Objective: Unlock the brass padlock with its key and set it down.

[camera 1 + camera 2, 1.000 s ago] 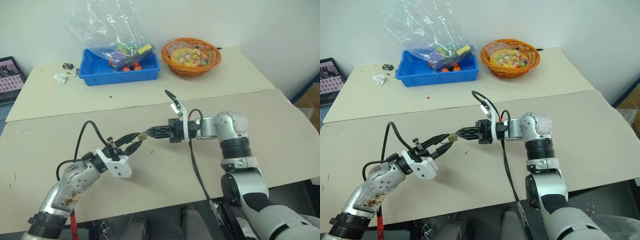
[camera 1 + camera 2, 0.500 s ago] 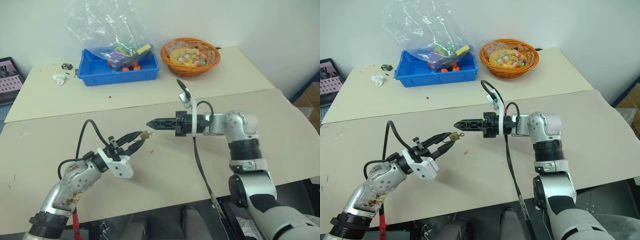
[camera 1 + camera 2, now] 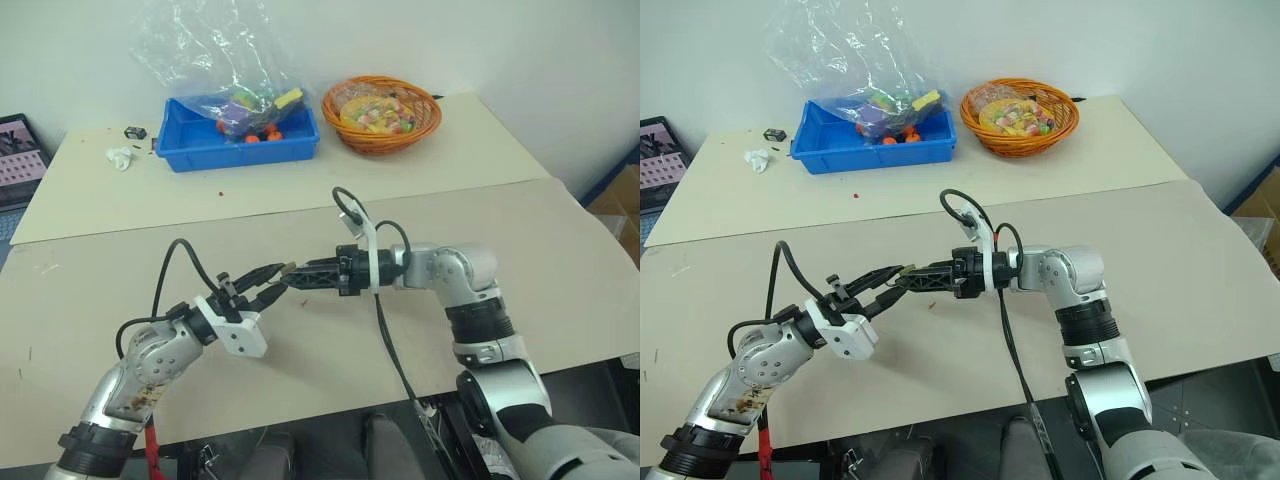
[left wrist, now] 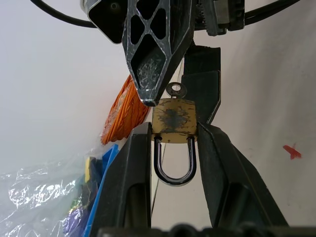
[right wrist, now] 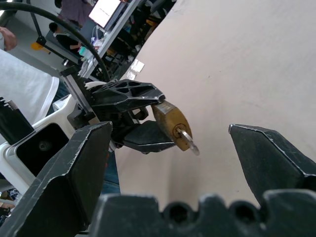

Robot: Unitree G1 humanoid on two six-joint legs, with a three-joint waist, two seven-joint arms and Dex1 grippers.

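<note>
you've got two beige tables [image 3: 560, 240], white wall, one brass padlock [image 4: 173, 120] pinched in left gripper [image 4: 174, 143], right gripper [image 5: 197, 148] spread wide, empty.

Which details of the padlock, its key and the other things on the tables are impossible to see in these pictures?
- Key: its blade is hidden inside the brass padlock, so the turn cannot be told.
- Shackle: in the left wrist view its ends are hidden by the lock body; locked or freed is unclear.
- Plastic bag in the blue bin: contents too small in the eye views.
- Small black thing: too small to name.
</note>
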